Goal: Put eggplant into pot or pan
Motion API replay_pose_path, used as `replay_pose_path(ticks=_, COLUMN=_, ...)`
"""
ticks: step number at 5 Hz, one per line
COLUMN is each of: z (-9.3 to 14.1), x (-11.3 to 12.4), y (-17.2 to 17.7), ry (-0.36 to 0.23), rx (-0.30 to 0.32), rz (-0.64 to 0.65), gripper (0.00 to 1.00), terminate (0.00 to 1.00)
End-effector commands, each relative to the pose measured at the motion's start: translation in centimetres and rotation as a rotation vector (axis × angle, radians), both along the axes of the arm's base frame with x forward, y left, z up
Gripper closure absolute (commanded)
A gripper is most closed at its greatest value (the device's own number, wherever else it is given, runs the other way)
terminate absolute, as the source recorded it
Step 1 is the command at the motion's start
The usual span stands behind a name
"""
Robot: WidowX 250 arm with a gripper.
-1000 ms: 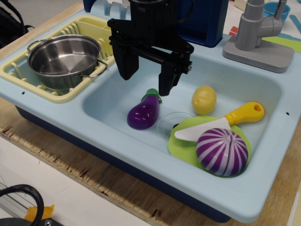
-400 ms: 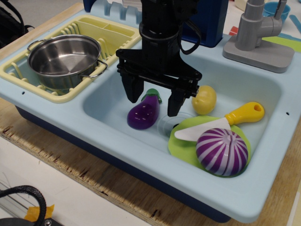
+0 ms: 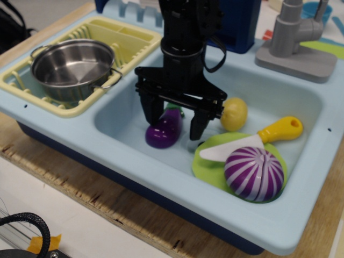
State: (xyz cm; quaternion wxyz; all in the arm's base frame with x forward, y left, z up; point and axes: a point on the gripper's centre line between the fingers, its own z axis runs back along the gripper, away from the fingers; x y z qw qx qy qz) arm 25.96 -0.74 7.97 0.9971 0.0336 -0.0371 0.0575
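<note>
Black gripper point(image 3: 173, 119) down inside the pale blue sink basin point(image 3: 129, 115), fingers spread wide and pointing down, one finger point(image 3: 152, 110) at 9 o'clock of the gap, the other at 3 o'clock. Purple eggplant point(image 3: 164, 130) lying on the basin floor between the two fingers, nearer the 9 o'clock one; top end partly hidden behind the gripper body. Contact between finger and eggplant impossible to judge from this angle. Not pinched, not lifted.

Just past the 3 o'clock finger, a yellow lemon point(image 3: 234, 114) on the basin floor. Further toward 4 o'clock, a green plate point(image 3: 207, 164) carrying a striped purple-and-white onion and a toy knife point(image 3: 252, 140) with a yellow handle and white blade.

Well apart at 10 o'clock of the gripper, outside the basin: steel pot point(image 3: 73, 68) sitting upright in the pale yellow dish rack point(image 3: 126, 43), empty inside. At 2 o'clock, a grey faucet point(image 3: 295, 40) on the sink's far rim.
</note>
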Motion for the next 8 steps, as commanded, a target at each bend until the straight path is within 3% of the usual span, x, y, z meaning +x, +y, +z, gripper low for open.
replay_pose_path(ticks=1, z=0.2, x=0.5, y=0.8, ry=-0.027, rx=-0.008, rz=0.014, gripper=0.00, terminate=0.00)
replay_pose_path(ticks=4, z=-2.2, x=0.0, y=1.3, ry=-0.015, rx=-0.072, rz=0.015, gripper=0.00, terminate=0.00)
replay_pose_path(ticks=5, z=-2.8, x=0.2, y=1.4, ry=-0.013, rx=-0.078, rz=0.018, gripper=1.00, terminate=0.00)
replay_pose_path(ticks=7, z=-1.0, x=0.2, y=0.4, ry=-0.058, rx=-0.060, rz=0.007, gripper=1.00, terminate=0.00)
replay_pose_path(ticks=8, z=1.2, x=0.2, y=0.0, ry=-0.094, rx=-0.021, rz=0.017, gripper=1.00, terminate=0.00)
